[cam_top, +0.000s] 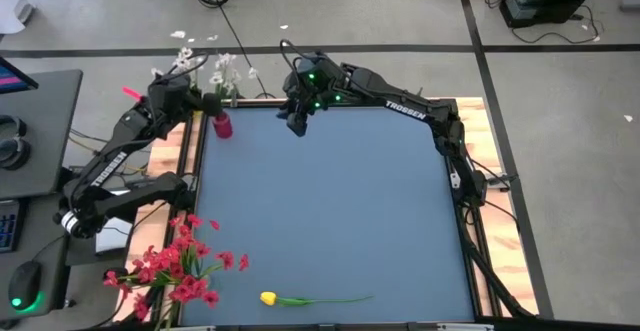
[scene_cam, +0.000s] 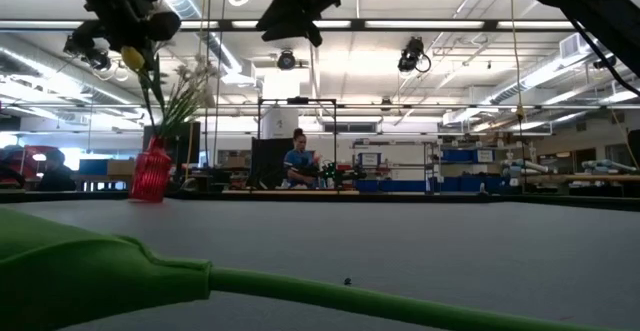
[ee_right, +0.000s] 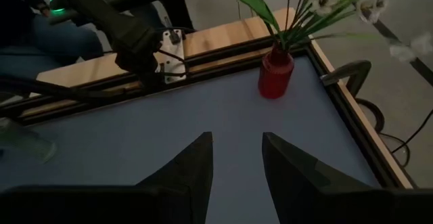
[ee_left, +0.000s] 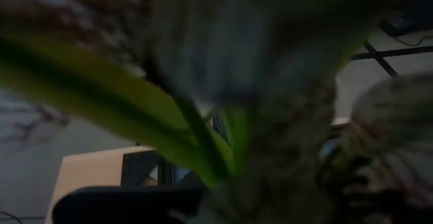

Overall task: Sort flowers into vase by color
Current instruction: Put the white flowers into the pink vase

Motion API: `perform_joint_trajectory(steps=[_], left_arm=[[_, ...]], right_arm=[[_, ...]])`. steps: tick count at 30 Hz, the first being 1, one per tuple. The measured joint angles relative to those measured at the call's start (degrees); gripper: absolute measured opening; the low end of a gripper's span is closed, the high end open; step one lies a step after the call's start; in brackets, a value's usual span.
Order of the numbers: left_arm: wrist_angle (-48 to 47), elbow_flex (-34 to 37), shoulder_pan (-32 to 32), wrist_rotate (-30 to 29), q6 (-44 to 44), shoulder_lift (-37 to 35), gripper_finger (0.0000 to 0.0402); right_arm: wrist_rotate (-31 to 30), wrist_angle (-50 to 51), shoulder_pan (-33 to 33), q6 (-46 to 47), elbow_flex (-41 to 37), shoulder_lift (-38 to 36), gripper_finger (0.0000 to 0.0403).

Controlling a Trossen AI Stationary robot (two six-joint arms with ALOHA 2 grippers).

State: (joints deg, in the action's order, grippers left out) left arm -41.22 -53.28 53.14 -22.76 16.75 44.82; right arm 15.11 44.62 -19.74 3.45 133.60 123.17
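The small red vase [cam_top: 222,125] stands at the table's far left corner with white blossom sprays [cam_top: 225,68] rising from its mouth. My left gripper [scene_cam: 125,36] hovers just above it, shut on a yellow tulip [scene_cam: 133,58] whose stem runs down toward the vase [scene_cam: 152,176]. My right gripper [ee_right: 237,160] hangs open over the far middle of the table, to the vase's right, with nothing between its fingers. A second yellow tulip [cam_top: 268,298] lies flat near the front edge. Red flowers [cam_top: 180,266] lie in a heap at the near left. My left gripper holds the yellow tulip at the top of its stem, right beside the yellow head [scene_cam: 135,61]. It comes slanting down from the table's left. The green stem [scene_cam: 152,106] hangs below the hold and reaches down to the vase's mouth. The fingers themselves are hidden by the gripper's body.
A wooden frame [cam_top: 480,161] borders the grey table. The left arm's links [cam_top: 110,166] lie along the left edge beside the vase. The wide middle of the mat [cam_top: 340,211] is bare. A person [scene_cam: 297,161] sits in the room far behind.
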Motion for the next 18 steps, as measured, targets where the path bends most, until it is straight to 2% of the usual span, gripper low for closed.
perform_joint_trajectory(steps=[7, 12, 18], left_arm=[[-6.5, -5.0, 0.0, 0.3, -0.6, -0.5, 0.0018], [-6.2, -5.6, 0.1, 0.2, -1.4, 0.1, 0.0018], [-5.1, -5.6, 0.1, 0.1, -2.8, 4.1, 0.0018]], right_arm=[[0.0, -0.1, 0.0, 0.0, 0.0, 0.0, 0.0137], [1.4, -2.4, 0.2, 0.0, 0.0, 0.0, 0.0137], [1.7, -3.7, 0.5, 0.3, 0.0, 0.0, 0.0137]])
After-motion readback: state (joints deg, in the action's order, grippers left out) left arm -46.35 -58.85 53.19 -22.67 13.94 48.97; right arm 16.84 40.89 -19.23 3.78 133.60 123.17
